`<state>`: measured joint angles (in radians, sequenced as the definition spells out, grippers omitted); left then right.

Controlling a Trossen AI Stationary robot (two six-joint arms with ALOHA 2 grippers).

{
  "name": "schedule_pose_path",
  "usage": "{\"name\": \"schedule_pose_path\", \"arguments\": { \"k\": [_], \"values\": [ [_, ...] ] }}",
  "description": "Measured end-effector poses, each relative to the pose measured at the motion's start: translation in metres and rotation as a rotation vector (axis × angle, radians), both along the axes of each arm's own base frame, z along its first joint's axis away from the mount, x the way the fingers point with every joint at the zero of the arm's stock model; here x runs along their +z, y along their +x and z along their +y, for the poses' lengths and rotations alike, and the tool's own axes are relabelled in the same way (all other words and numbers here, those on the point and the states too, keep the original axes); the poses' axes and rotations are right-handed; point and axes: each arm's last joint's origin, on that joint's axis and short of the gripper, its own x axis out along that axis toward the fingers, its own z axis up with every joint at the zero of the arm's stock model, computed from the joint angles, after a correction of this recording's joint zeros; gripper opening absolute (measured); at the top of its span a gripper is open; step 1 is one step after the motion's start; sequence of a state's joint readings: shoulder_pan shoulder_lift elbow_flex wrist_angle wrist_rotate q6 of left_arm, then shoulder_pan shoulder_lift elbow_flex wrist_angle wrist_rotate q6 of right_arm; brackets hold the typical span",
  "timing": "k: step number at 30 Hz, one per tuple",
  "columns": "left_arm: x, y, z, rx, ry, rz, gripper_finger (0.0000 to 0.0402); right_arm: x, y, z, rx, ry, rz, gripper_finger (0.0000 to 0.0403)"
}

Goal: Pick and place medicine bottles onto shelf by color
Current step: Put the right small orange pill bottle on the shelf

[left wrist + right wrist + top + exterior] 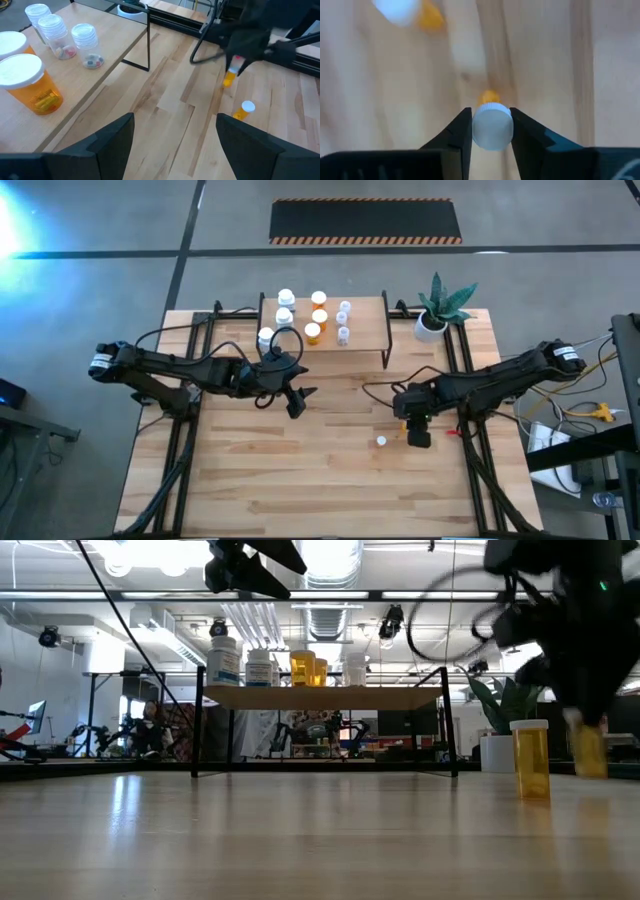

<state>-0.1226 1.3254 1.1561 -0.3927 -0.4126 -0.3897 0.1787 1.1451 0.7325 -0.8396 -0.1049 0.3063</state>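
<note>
robotics lab in an open industrial hall

polished concrete floor (120,220) with a hazard-striped mat (365,221); exposed ducts (330,615) and strip lights (150,552) overhead; more robot rigs (110,735) beyond the plank table (300,470) on black framing

We see a blurred orange bottle (415,12) cut off at the right wrist view's upper left; the right gripper (590,755) smears at the low view's right edge.

The wood-plank table (300,470) carried the shelf (370,330). Beside the shelf stood a potted plant (437,310). One orange bottle (381,441) stood well in front of the shelf.
</note>
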Motion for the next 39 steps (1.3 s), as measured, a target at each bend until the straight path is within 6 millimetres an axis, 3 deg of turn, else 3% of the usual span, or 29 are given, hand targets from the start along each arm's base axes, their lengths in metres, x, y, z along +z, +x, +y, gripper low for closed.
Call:
{"name": "schedule_pose_path", "arguments": {
  "k": [2, 7, 11, 16, 20, 29, 39],
  "values": [
    [0.0, 0.0, 0.0, 0.0, 0.0, 0.003, 0.0265, 0.019, 0.009, 0.002, -0.042, 0.027, -0.047, 0.0094],
    [-0.001, -0.001, 0.002, 0.005, 0.004, 0.018, 0.0265, 0.092, 0.044, -0.004, -0.161, 0.046, -0.232, 0.0093],
    [-0.002, 0.0, 0.007, 0.006, -0.007, 0.02, 0.0265, 0.133, 0.073, -0.028, -0.299, -0.034, -0.215, 0.0091],
    [-0.002, 0.0, 0.012, -0.113, -0.047, 0.039, 0.0265, 0.157, 0.115, -0.074, -0.423, -0.146, -0.156, 0.009],
    [0.002, -0.007, 0.016, -0.163, -0.082, 0.057, 0.0265, 0.167, 0.132, -0.117, -0.546, -0.257, -0.075, 0.009],
    [0.007, -0.024, 0.017, -0.151, -0.08, 0.098, 0.0265, 0.172, 0.133, -0.205, -0.65, -0.376, -0.007, 0.0091],
    [0.008, -0.022, 0.017, -0.129, -0.074, 0.075, 0.0265, 0.152, 0.13, -0.258, -0.606, -0.383, -0.032, 0.0093]
  ]
}}
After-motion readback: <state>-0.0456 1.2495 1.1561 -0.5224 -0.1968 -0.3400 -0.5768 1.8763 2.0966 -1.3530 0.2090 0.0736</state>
